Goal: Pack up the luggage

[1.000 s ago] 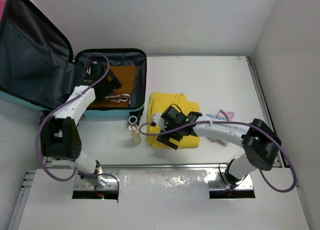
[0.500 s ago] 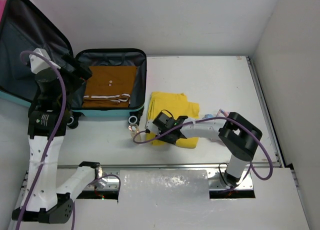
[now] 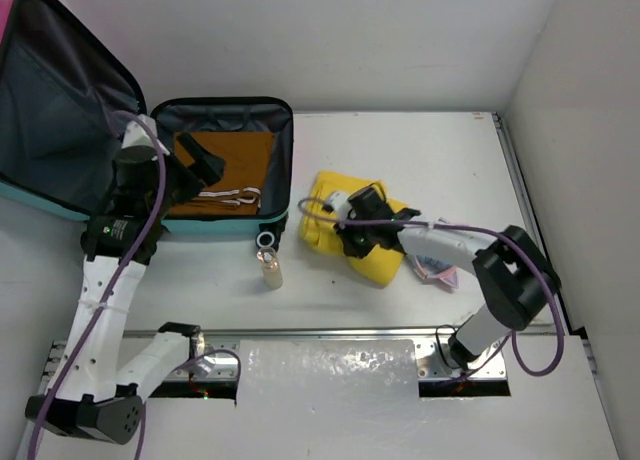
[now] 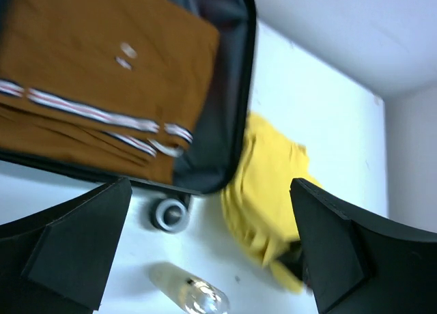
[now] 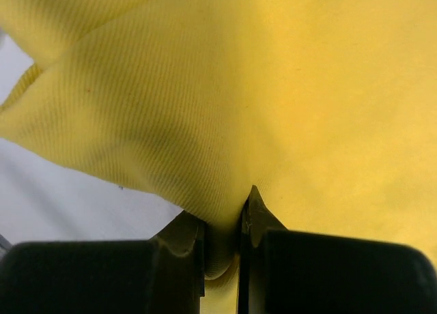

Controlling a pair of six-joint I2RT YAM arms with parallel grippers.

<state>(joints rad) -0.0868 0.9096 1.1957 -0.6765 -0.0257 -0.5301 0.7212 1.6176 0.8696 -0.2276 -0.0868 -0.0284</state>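
The luggage [image 3: 60, 110] lies open at the far left of the surface [image 3: 430, 160], lid leaning back. A brown garment [image 3: 245, 152] with a striped cord [image 3: 235, 193] on it sits in the near half. Above that half hangs the left claw [image 4: 210, 211], spread wide and holding nothing.

Just right of the luggage lies a yellow garment [image 3: 380, 265], partly bunched. The right claw [image 5: 224, 222] is pressed together on a fold of it; in the right wrist view we see the cloth nipped between the two jaws.

We judge the grip thin, since only one fold is caught. On a lift the cloth could slip out, or fall open and trail. A trailing edge could snag on the luggage's rim or knock over the small bottle [image 3: 270, 270] standing near the wheel [image 3: 265, 240]. The left arm also hangs over the open half, so we see a risk of the two arms meeting there.
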